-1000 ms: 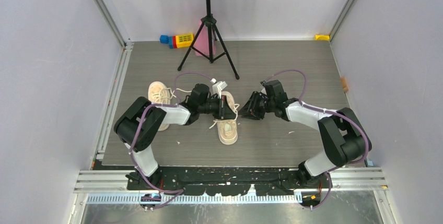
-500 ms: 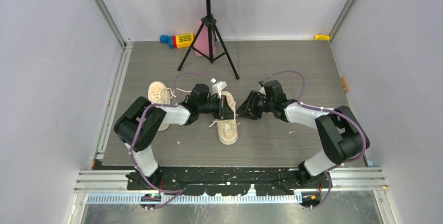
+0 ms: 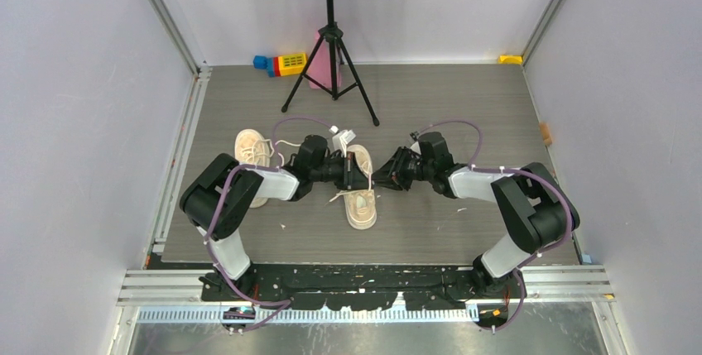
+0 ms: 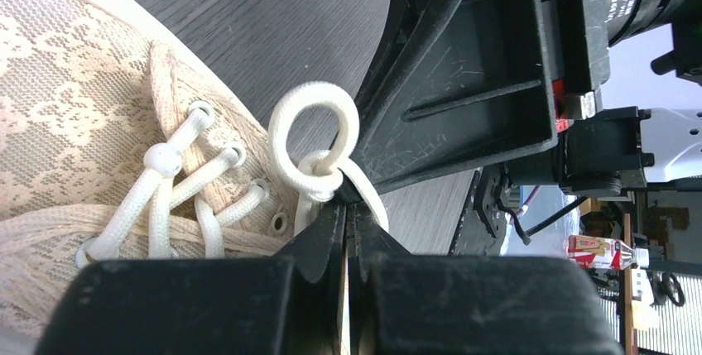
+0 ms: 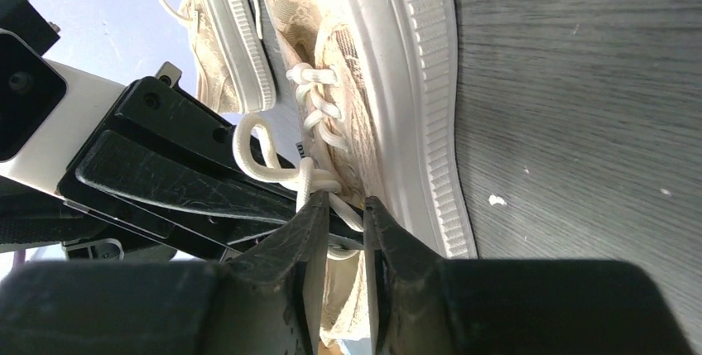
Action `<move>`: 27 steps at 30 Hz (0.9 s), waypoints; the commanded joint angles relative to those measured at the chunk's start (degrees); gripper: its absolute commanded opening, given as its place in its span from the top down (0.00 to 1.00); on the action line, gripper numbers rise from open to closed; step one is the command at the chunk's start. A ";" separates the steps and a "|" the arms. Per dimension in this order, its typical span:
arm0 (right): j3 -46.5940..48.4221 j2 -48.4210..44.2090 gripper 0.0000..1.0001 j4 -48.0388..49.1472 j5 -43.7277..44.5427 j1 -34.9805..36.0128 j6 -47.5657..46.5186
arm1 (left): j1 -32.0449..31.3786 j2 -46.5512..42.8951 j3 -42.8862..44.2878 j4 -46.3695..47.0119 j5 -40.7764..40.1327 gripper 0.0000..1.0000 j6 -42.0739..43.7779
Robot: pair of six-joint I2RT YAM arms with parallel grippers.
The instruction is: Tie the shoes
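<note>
**A:** Top external view first: how many of each thing?

**B:** Two shoes, two grippers and one stand [image 3: 331, 49]. The middle shoe [image 3: 361, 202] lies on the near side of the stand. The left shoe [image 3: 251, 150] is also nearer than the stand, off to its left.

**A:** Any change?

**B:** A second ago the right gripper [image 3: 382, 175] was already beside the middle shoe. Now it is slightly farther left, just beside the left gripper [image 3: 358, 171].

**A:** And the wrist views?

**B:** The left wrist shows that gripper's fingers [image 4: 323, 239] pressed together on the lace [image 4: 317, 95], with a loop above the knot. The right wrist shows its fingers [image 5: 298, 239] narrowly apart with a strand running between them. I cannot tell whether they pinch it.
</note>
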 commanded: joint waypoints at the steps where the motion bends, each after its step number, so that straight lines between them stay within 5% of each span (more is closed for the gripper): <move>1: -1.48 0.30 0.79 7.59 -2.67 0.89 4.98 | -0.03 -2.27 -0.95 4.60 -0.22 0.98 -0.17; 6: -2.32 -1.38 0.99 7.59 -2.19 0.89 6.22 | -0.03 -2.51 -1.04 4.34 -0.88 0.94 0.09; 10: -1.25 -3.36 1.00 2.68 -0.54 0.89 3.44 | -0.04 -3.66 -0.81 1.68 -1.65 0.89 1.44; 24: 5.96 -5.67 1.00 -11.96 2.90 1.23 -6.06 | -0.02 -22.19 5.06 -36.70 -13.82 0.63 16.68; 27: 6.58 -5.71 1.00 -12.95 3.36 1.67 -6.92 | -0.12 -23.39 6.93 -38.51 -15.78 0.58 18.74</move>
